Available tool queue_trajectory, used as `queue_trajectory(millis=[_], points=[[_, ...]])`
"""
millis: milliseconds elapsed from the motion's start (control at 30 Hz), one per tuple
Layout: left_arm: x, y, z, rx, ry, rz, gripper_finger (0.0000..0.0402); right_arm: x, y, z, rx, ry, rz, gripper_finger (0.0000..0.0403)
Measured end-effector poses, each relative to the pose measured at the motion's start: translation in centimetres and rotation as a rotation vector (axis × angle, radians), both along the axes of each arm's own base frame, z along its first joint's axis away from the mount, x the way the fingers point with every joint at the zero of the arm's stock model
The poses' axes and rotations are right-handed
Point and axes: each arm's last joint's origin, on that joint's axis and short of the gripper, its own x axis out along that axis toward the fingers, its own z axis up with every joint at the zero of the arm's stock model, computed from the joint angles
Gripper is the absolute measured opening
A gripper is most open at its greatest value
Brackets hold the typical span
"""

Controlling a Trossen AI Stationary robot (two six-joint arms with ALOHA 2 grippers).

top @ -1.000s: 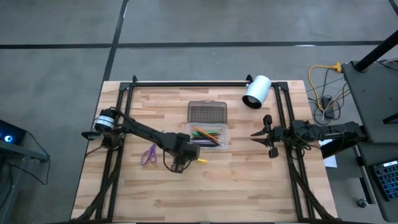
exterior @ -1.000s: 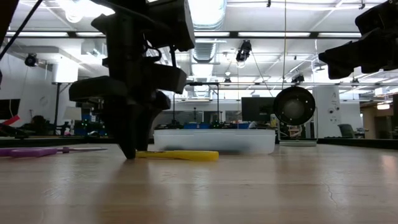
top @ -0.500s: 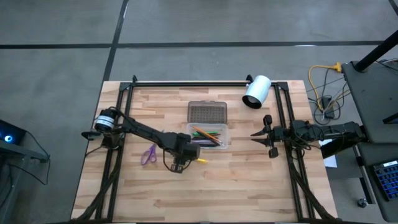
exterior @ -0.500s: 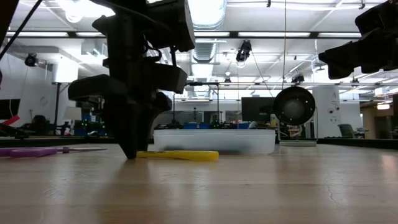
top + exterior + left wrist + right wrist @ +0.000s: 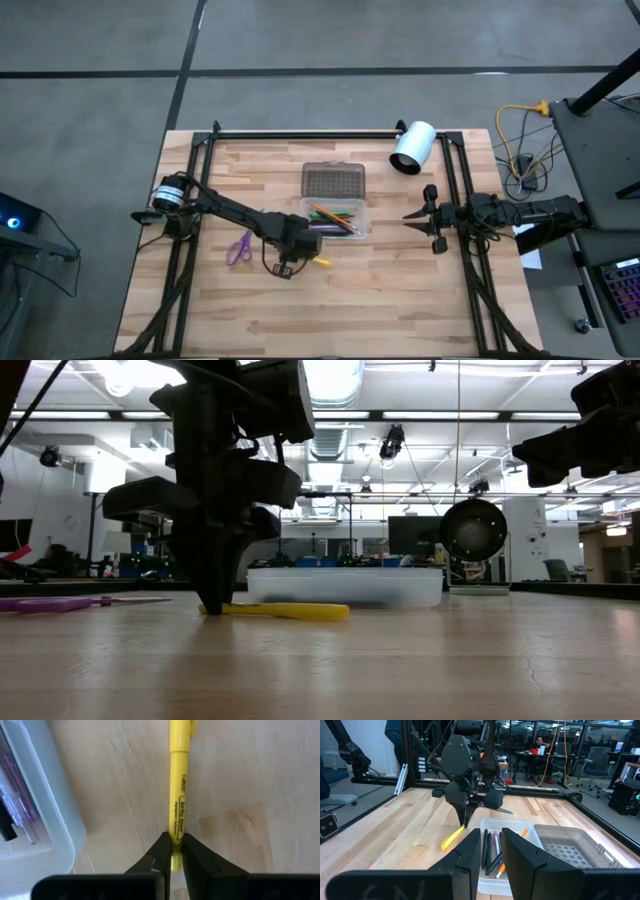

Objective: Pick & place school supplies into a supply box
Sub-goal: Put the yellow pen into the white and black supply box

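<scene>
Left gripper (image 5: 174,851), lower centre of frame, pinches the yellow highlighter (image 5: 179,785) lying on the table (image 5: 240,780); right gripper (image 5: 418,219), centre right, partly open.

Grey concrete floor (image 5: 300,40), bright ceiling lights (image 5: 335,380), office chairs (image 5: 600,767), yellow cable (image 5: 515,125)

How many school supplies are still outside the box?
2: the yellow highlighter on the table beside the supply box, clamped by the left pincer, and the purple scissors farther left.
</scene>
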Motion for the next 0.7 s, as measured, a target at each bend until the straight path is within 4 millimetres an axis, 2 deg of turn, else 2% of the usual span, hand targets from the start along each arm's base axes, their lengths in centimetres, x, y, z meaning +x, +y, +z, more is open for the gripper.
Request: queue_trajectory(millis=[500, 700], points=[[0.5, -0.7, 0.9, 0.007, -0.032, -0.052, 0.0008, 0.0, 0.0, 0.0, 0.000, 0.001, 0.000, 0.0068], [0.9, -0.6, 1.4, 0.070, -0.071, -0.036, 0.0008, 0.0, 0.0, 0.0, 0.000, 0.000, 0.000, 0.0068]])
